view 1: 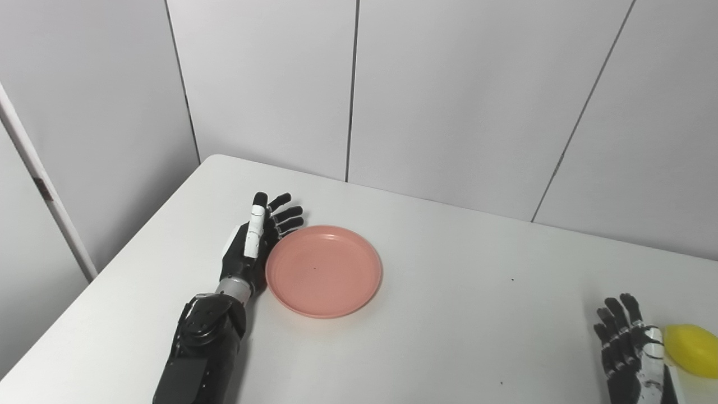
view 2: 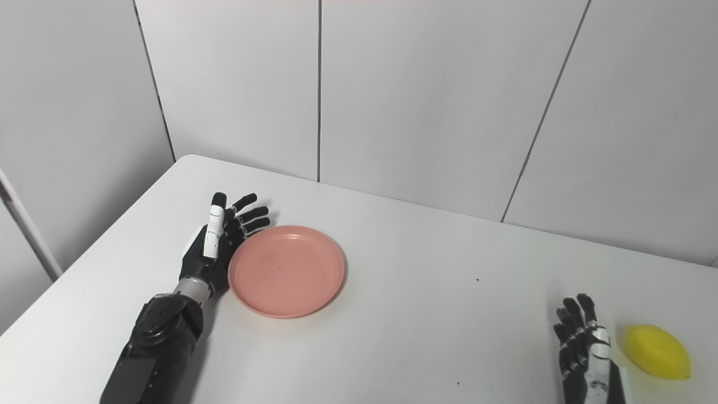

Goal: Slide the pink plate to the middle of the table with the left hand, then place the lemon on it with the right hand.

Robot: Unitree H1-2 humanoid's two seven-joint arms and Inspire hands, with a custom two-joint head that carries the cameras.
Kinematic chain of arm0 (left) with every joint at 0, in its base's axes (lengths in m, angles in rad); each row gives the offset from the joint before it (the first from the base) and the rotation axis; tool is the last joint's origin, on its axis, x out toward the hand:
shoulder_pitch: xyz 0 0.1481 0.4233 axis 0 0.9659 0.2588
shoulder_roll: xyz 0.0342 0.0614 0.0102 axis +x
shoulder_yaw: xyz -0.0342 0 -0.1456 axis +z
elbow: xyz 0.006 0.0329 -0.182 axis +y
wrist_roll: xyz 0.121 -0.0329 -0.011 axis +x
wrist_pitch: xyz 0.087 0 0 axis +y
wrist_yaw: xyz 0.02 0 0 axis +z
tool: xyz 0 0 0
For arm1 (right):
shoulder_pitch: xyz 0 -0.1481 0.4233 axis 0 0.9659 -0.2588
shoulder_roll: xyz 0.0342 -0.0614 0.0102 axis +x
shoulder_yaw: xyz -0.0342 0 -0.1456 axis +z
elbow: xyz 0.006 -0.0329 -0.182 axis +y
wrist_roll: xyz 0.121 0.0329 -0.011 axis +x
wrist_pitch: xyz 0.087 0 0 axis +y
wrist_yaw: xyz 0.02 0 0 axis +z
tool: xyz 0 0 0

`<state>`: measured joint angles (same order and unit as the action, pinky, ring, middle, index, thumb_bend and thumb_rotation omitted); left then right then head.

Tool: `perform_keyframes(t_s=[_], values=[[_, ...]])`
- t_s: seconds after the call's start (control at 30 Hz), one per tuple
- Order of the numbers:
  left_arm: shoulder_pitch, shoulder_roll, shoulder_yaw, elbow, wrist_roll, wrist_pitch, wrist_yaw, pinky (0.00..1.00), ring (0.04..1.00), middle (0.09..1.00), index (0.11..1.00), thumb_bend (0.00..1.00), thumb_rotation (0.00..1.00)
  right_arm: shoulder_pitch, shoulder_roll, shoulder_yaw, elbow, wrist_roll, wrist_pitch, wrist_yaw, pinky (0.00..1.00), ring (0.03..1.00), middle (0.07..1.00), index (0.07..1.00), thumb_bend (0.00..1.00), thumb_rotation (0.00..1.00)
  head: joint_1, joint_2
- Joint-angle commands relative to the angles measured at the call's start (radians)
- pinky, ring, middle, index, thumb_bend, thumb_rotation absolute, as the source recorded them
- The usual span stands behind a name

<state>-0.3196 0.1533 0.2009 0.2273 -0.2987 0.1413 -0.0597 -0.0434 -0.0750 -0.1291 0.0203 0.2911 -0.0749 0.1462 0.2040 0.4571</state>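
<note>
Left hand, black with a white thumb segment, lies edge-on upon the table at the left rim of the plate; its fingers are spread and extended toward the far side, curving round the plate's far-left edge. The palm faces the plate and appears to touch its rim; nothing is grasped. Its forearm enters from the near-left of the scene.

Plate: pink, round, shallow, flat on the white table, left of the table's middle, nothing on it.

Right hand, at the near-right edge of the scene, stands with its fingers apart and pointing toward the far side, holding nothing. The lower part of the hand is cut off by the picture's edge.

Lemon: yellow, lying on the table just to the right of the right hand; in the right eye view a narrow gap separates the two. It is well apart from the plate.

Background: grey panelled walls behind and to the left of the table.
</note>
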Motion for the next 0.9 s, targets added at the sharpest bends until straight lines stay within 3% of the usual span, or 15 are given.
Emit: perform_keyframes(t_s=[0.0, 0.57, 0.87], values=[[-0.002, -0.012, -0.011, 0.026, 0.005, 0.004, -0.008, 0.78, 0.783, 0.774, 0.821, 0.94, 0.96, 0.059, 0.037, 0.021, 0.050, 0.007, 0.015, 0.004, 1.00, 0.963, 0.947, 0.962, 0.72, 1.00, 0.000, 0.000], [-0.004, -0.041, -0.045, 0.067, 0.029, -0.028, -0.014, 0.77, 0.768, 0.752, 0.809, 0.99, 0.94, 0.057, 0.036, 0.027, 0.051, 0.011, 0.009, 0.007, 1.00, 0.964, 0.949, 0.963, 0.72, 1.00, 0.000, -0.001], [-0.007, -0.059, -0.062, 0.075, 0.039, -0.051, -0.006, 0.77, 0.764, 0.749, 0.818, 0.97, 0.96, 0.060, 0.038, 0.030, 0.045, 0.007, 0.012, 0.004, 1.00, 0.962, 0.945, 0.957, 0.70, 1.00, -0.005, 0.002]])
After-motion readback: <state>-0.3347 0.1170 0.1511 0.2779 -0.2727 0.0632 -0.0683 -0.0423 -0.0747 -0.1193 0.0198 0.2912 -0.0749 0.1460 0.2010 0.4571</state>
